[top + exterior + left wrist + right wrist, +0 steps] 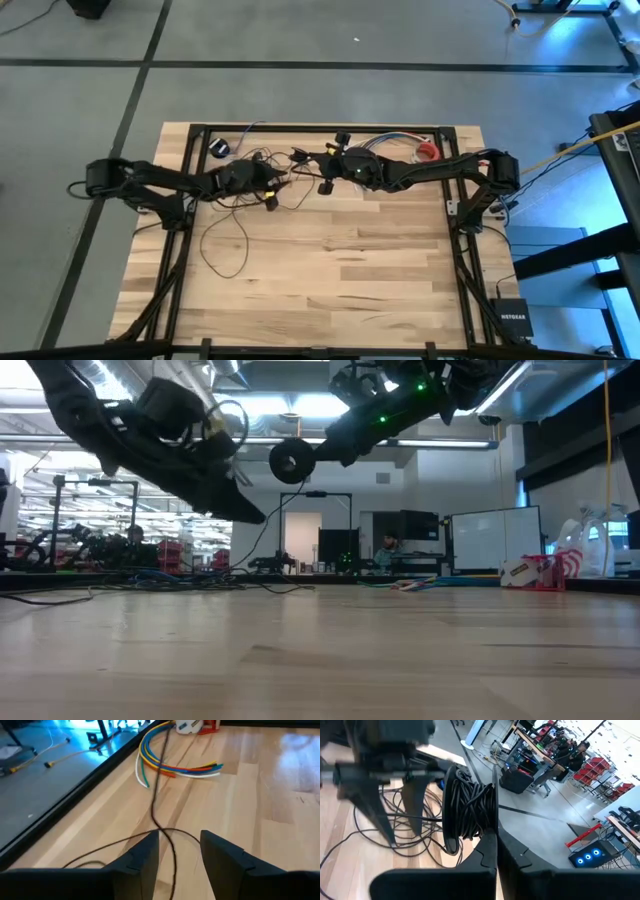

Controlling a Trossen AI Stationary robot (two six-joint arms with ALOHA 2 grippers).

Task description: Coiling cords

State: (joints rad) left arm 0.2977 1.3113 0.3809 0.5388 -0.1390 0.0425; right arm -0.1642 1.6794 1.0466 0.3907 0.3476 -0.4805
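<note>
Thin dark cords (162, 827) between parted left jaws; right jaws clamp rim of cord spool.

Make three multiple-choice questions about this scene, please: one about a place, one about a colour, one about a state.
1. Where on the table do both grippers work?
A. near the far edge
B. near the near edge
C. off the table

2. What colour is the tape roll by the bundle of coloured wires?
A. green
B. red
C. white

3. How are the fingers of the left gripper?
A. shut on the cord
B. shut on nothing
C. open, the thin dark cord running between them

Answers: 1 A, the high view shows the left and right gripper at the far side. 2 B, it shows red. 3 C, the left wrist view shows a gap between the fingers.
</note>
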